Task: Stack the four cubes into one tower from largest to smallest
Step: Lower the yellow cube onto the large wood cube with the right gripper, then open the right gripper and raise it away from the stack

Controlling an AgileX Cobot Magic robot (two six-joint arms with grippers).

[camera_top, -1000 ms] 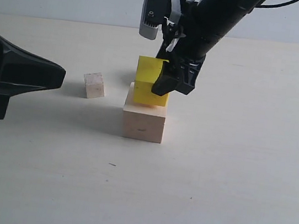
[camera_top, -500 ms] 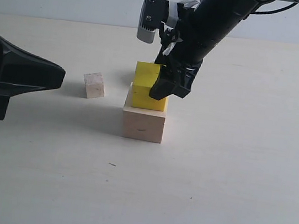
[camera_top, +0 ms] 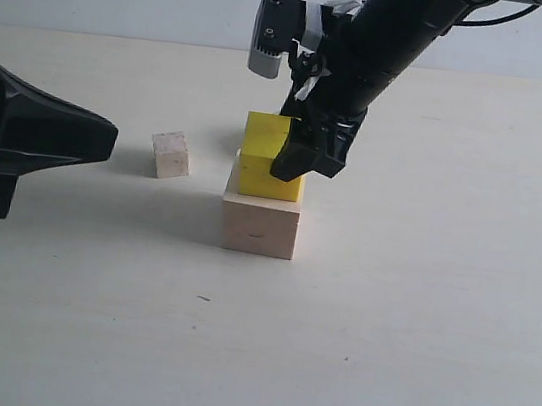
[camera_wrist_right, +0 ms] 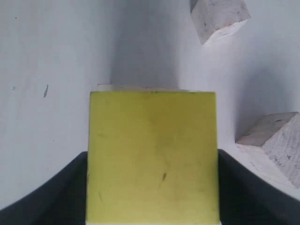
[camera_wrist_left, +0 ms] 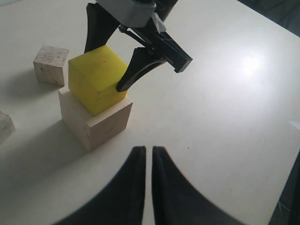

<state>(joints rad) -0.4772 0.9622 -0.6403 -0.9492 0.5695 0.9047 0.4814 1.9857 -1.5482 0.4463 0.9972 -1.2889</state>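
yellow cube (camera_top: 260,156) settled onto big cube (camera_top: 260,227), right gripper (camera_top: 287,160) pinching it; wrist views show fourth cube (camera_wrist_left: 50,64)

Yellow cube (camera_top: 260,156) seated flat on large pale wood cube (camera_top: 260,224). Right gripper (camera_top: 292,158) down over it from above, one dark finger across its right front. Small pale wood cube (camera_top: 171,155) left of them, apart, on table (camera_top: 384,330). Left gripper (camera_top: 108,140) low at far left.
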